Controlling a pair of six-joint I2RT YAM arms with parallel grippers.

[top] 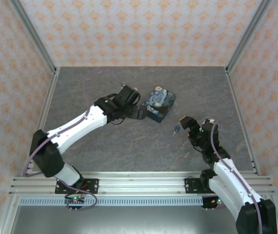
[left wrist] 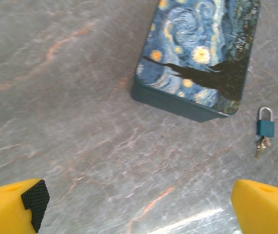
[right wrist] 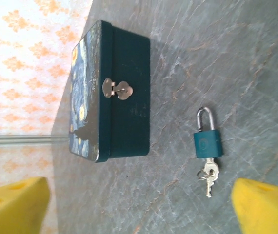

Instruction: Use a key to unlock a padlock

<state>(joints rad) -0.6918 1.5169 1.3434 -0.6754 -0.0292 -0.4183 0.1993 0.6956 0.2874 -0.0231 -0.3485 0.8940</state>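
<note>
Right wrist: padlock (right wrist: 208,141) on table (right wrist: 236,53) at 1 o'clock from right gripper (right wrist: 139,209), beside box (right wrist: 127,117) — long axis 12–6, key (right wrist: 208,179) at its 6 end. Right arm nearer. Jaws released and empty — left gripper (left wrist: 139,209) too.

Table (top: 129,146): box (top: 159,101), padlock (right wrist: 208,143), key (right wrist: 208,181), perhaps two

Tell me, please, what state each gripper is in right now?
Left gripper: open, holding nothing.
Right gripper: open, holding nothing.
</note>
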